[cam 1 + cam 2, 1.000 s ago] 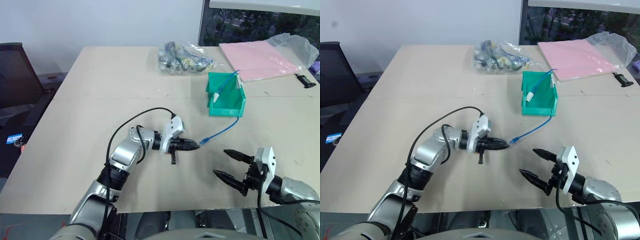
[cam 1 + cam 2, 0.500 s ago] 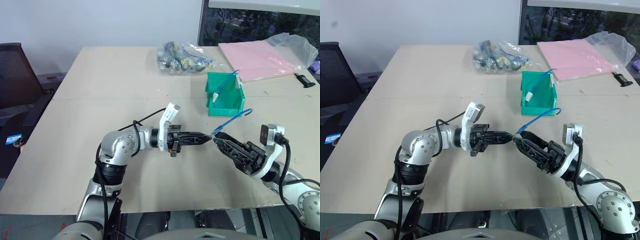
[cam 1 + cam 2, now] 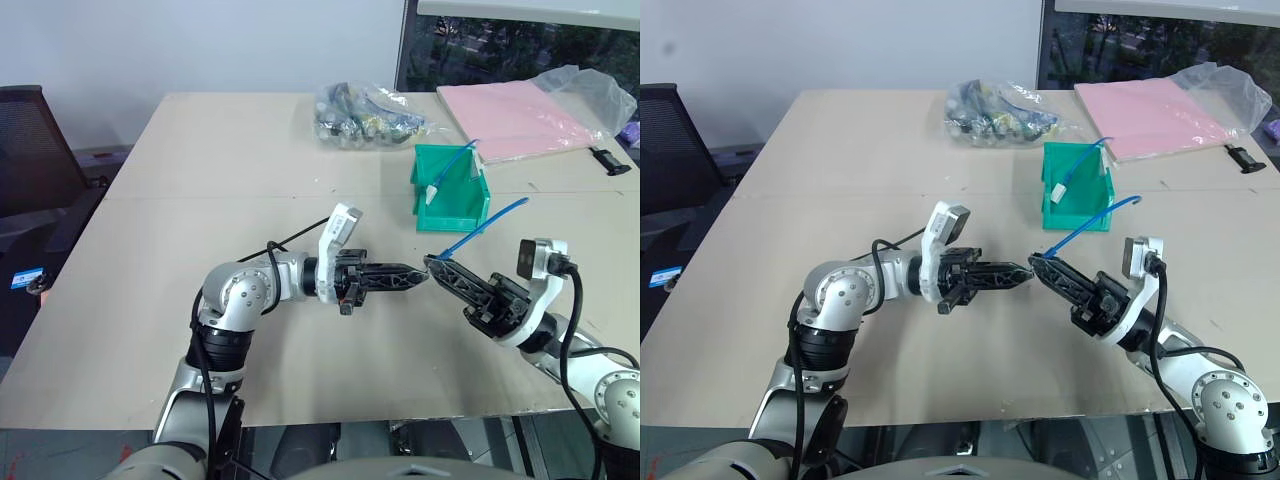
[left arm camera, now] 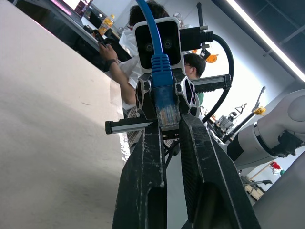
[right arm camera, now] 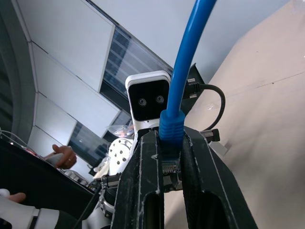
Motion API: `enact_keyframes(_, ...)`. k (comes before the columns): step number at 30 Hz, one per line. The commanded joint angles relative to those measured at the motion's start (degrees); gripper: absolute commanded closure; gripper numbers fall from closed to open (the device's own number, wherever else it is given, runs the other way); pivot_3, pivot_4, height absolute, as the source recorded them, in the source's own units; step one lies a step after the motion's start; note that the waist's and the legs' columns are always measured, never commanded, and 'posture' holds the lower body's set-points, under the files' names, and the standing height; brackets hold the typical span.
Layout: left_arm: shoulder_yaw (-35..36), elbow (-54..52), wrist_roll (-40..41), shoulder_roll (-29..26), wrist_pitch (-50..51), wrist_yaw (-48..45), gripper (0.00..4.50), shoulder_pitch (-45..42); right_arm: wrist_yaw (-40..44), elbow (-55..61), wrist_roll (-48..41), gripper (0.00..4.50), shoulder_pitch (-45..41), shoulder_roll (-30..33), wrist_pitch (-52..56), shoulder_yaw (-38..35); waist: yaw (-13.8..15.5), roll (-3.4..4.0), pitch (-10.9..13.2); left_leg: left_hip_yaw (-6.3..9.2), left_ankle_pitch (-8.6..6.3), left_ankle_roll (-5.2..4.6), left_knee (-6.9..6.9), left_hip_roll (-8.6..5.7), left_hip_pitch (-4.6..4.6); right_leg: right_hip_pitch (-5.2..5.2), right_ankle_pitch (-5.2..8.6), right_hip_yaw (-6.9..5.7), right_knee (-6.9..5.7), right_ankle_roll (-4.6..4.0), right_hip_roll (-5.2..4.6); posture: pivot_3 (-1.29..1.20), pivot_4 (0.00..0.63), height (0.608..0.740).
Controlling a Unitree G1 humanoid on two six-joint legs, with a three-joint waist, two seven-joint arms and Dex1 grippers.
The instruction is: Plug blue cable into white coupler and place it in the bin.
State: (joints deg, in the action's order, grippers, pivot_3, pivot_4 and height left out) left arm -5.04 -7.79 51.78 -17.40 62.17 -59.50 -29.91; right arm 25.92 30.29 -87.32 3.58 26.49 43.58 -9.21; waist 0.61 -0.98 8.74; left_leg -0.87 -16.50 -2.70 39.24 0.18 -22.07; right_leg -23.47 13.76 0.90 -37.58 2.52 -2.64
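Right claw (image 3: 432, 262) newly clenched on blue cable (image 3: 485, 221), plug toward clenched left claw (image 3: 422, 272).

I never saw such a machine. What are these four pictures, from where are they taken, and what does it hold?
It is a humanoid robot with two arms, each ending in a two-fingered tool. Two pictures come from its head, looking down at a table; two from cameras on its wrists. The right tool is shut on the blue cable near its plug; the left tool, also shut, meets it tip to tip. Behind stand a green bin, a bag of cables and a pink sheet.
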Motion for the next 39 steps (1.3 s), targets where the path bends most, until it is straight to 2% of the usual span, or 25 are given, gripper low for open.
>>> enact_keyframes(1,0.3,-1.3,-0.4,-0.3,-2.7,0.3,4.5,1.1,1.1,1.4,-1.6,4.47,-0.4,0.1,0.0,0.1,0.0,0.0,0.0,0.0,0.0,0.0,-0.01,0.0,0.0,0.0,0.0,0.0,0.01,0.0,0.0,0.0,0.15,0.74)
enact_keyframes(3,0.4,-2.0,-0.8,-0.3,-4.3,0.4,4.5,1.5,0.8,1.3,-1.3,4.47,-0.7,-0.2,-0.3,0.1,0.0,0.0,0.0,0.0,0.0,0.0,-0.01,0.0,-0.03,-0.02,0.0,0.01,0.03,0.0,0.0,0.0,0.15,0.74)
enact_keyframes(4,0.7,-2.6,-0.5,-0.2,-4.6,0.9,3.59,1.8,0.7,1.2,-1.1,4.5,-0.8,-0.4,-0.5,0.1,0.0,0.0,0.0,0.0,0.0,0.0,-0.01,0.0,-0.05,-0.05,0.0,0.02,0.03,0.0,-0.01,0.0,0.15,0.74)
enact_keyframes(5,1.1,-3.4,-0.3,-0.1,-4.9,1.8,3.31,2.2,0.6,1.1,-1.1,4.5,-0.9,-0.5,-0.7,0.1,0.0,0.0,0.0,0.0,0.0,0.0,-0.01,0.0,-0.06,-0.05,0.0,0.02,0.03,0.0,-0.01,0.0,0.15,0.74)
enact_keyframes(7,2.1,-6.2,-2.2,0.3,-7.0,6.7,2.37,3.9,0.3,0.7,-0.8,4.5,-1.1,-0.6,-1.1,-0.4,0.0,0.0,0.0,0.0,0.0,0.0,-0.02,0.0,-0.06,-0.06,0.0,0.03,0.03,0.0,-0.02,0.0,0.15,0.74)
enact_keyframes(8,2.3,-7.9,-3.4,0.2,-8.2,8.6,2.27,5.0,0.1,0.5,-0.5,4.5,-1.1,-0.7,-1.3,-0.7,-0.1,0.0,0.0,0.0,0.0,0.0,-0.01,0.0,-0.06,-0.06,0.0,0.03,0.03,0.0,-0.02,0.0,0.15,0.74)
enact_keyframes(9,2.6,-10.7,-5.3,-0.1,-10.7,10.7,1.92,6.7,0.2,0.3,0.5,4.5,-1.0,-0.9,-1.9,-1.1,0.0,0.0,0.0,0.01,0.0,0.0,-0.02,0.01,-0.08,-0.07,0.0,0.04,0.06,0.0,-0.11,0.0,0.15,0.74)
enact_keyframes(10,3.7,-15.3,-9.4,0.5,-15.8,14.9,1.36,9.8,-0.1,-0.5,2.4,4.5,-1.2,-1.3,-2.9,-1.5,0.0,0.0,0.0,0.03,0.0,0.0,-0.02,0.01,-0.11,-0.08,0.0,0.01,0.08,0.0,-0.16,0.0,0.15,0.74)
enact_keyframes(11,4.5,-19.0,-12.6,0.9,-19.6,18.1,1.16,12.3,-0.2,-1.2,3.6,4.5,-1.4,-1.5,-3.6,-1.8,-0.2,0.01,0.0,0.02,0.0,0.0,-0.02,0.01,-0.11,-0.08,0.0,0.01,0.08,0.0,-0.17,0.0,0.15,0.74)
enact_keyframes(13,4.3,-26.2,-20.7,-0.2,-27.9,22.4,0.32,18.6,-0.2,-2.4,5.1,4.5,-1.8,-2.0,-4.4,-2.2,-0.4,0.0,0.0,-0.02,0.0,0.01,-0.13,0.04,-0.11,-0.09,-0.02,0.09,0.2,0.0,-0.33,0.0,0.15,0.74)
enact_keyframes(14,3.6,-28.2,-24.5,-1.1,-31.3,23.8,0.05,21.1,0.0,-2.8,5.5,4.5,-2.0,-2.2,-4.7,-2.2,-0.4,0.0,0.0,-0.02,0.0,0.01,-0.14,0.04,-0.11,-0.09,-0.02,0.09,0.23,0.0,-0.33,0.0,0.15,0.74)
enact_keyframes(20,10.2,-36.6,-45.5,1.5,-46.4,42.1,0.05,40.1,1.0,-6.0,8.5,4.5,-4.7,-3.8,-4.3,-0.6,0.1,0.05,0.0,-0.05,-0.01,0.01,-0.45,0.06,-0.07,-0.1,-0.03,0.08,0.47,-0.04,-0.48,0.0,0.15,0.74)
enact_keyframes(24,11.4,-34.3,-50.0,5.7,-44.9,49.4,0.05,48.4,1.9,-7.7,10.4,4.5,-6.6,-4.2,-3.6,0.3,0.3,0.04,0.0,-0.06,-0.03,-0.02,-0.51,0.06,-0.15,-0.09,0.0,0.05,0.69,-0.11,-0.58,0.0,0.15,0.74)
enact_keyframes(27,10.4,-29.5,-51.1,5.6,-46.7,49.1,0.05,48.7,2.0,-8.6,10.8,4.5,-7.8,-4.7,-3.2,0.3,0.4,0.04,0.0,-0.05,-0.03,-0.03,-0.5,0.06,-0.35,-0.15,0.0,-0.29,0.72,-0.11,-0.76,0.0,0.15,0.74)
enact_keyframes(31,11.3,-20.1,-50.2,6.3,-48.2,49.5,0.05,43.9,2.2,-9.2,11.4,4.5,-8.7,-5.1,-2.9,0.5,0.2,0.06,0.0,-0.06,-0.03,-0.03,-0.5,0.06,-0.43,-0.18,-0.01,-0.4,0.72,-0.09,-0.81,0.0,0.15,0.74)
enact_keyframes(39,8.5,-6.9,-50.5,3.4,-51.6,44.6,0.05,35.9,1.8,-8.4,13.1,4.5,-8.6,-6.3,-2.9,0.5,0.3,0.11,0.0,0.0,-0.03,-0.04,-0.5,0.06,-0.52,-0.21,-0.07,-0.58,0.72,0.01,-0.8,0.0,0.15,0.74)
